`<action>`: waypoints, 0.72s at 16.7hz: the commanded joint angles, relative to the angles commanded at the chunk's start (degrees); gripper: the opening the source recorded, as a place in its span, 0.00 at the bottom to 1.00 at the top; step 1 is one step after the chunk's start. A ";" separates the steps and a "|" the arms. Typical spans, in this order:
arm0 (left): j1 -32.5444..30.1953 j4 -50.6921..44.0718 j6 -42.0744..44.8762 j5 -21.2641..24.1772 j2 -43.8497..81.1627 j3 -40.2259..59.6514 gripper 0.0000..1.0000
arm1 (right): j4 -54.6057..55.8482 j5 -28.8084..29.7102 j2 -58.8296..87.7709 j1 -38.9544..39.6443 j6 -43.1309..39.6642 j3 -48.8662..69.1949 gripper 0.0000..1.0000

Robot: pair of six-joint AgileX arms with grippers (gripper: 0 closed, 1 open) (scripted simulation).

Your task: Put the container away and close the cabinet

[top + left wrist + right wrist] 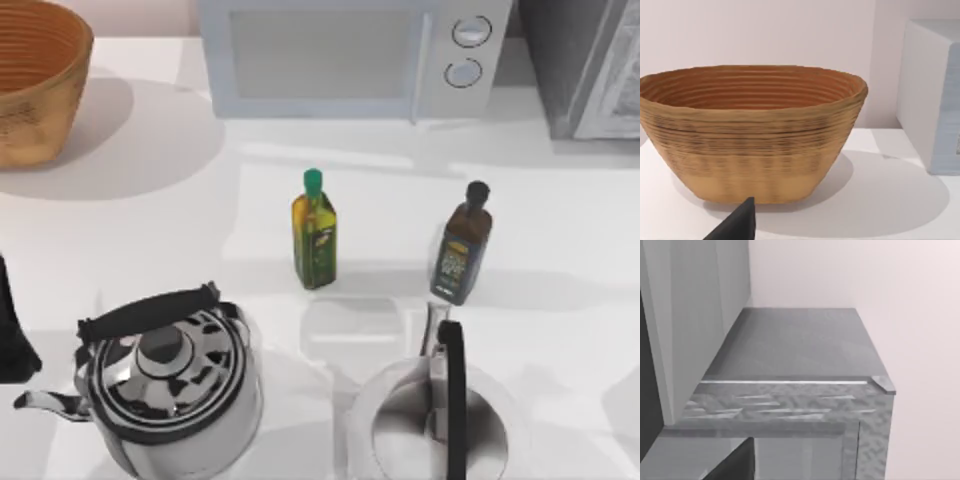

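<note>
The container (350,328) is a clear, shallow rectangular box lying flat on the white table near the front middle, between the two kettles and just in front of the two bottles. The grey cabinet (590,70) stands at the back right corner, and its grey top and front edge (795,390) lie close below the right wrist camera. My left arm (12,330) rests at the table's left edge, far from the container. A dark tip of my left gripper (737,226) points toward the basket. A dark part of my right gripper (732,465) hangs in front of the cabinet.
A woven basket (30,80) sits at the back left and a white microwave (350,55) at the back middle. A green-capped oil bottle (314,232) and a dark bottle (462,245) stand mid-table. A striped kettle (165,380) and a steel kettle (435,420) stand at the front.
</note>
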 joint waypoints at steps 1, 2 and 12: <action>0.00 0.00 0.00 0.00 0.00 0.00 1.00 | 0.17 -0.06 0.11 -0.21 0.01 0.06 1.00; 0.00 0.00 0.00 0.00 0.00 0.00 1.00 | 0.17 -0.03 0.10 -0.19 0.01 0.06 1.00; 0.00 0.00 0.00 0.00 0.00 0.00 1.00 | -0.65 27.79 -1.15 25.82 1.28 -0.46 1.00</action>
